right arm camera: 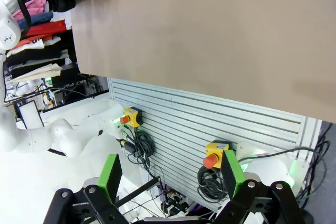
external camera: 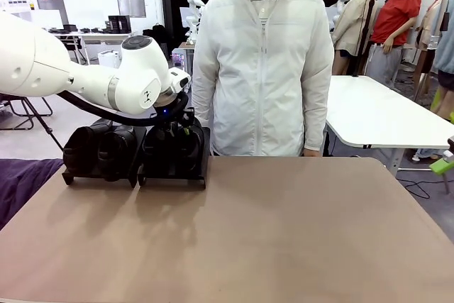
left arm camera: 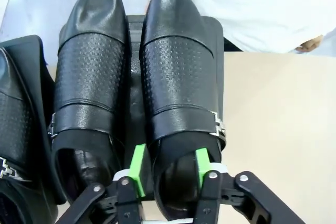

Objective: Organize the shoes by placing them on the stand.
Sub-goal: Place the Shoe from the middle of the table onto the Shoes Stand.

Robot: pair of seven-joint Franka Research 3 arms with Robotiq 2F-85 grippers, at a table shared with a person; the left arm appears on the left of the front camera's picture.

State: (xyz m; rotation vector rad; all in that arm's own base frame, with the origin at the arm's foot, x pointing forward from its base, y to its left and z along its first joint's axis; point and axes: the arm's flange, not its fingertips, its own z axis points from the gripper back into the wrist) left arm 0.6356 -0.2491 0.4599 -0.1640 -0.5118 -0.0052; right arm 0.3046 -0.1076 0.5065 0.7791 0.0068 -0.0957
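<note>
My left gripper point(left arm camera: 168, 174) straddles the heel collar of the rightmost monk-strap shoe point(left arm camera: 178, 77), pads parted and seemingly loosening; its long axis runs straight ahead, toe toward the person. My right gripper point(right arm camera: 170, 177) hangs open, far off. Four shoes stand on two stand trays point(external camera: 172, 177)

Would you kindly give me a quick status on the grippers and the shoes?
Left gripper part open around heel of rightmost shoe on the stand. Right gripper open, holding nothing. Four shoes on stands. Person behind table, not obstructing.
</note>
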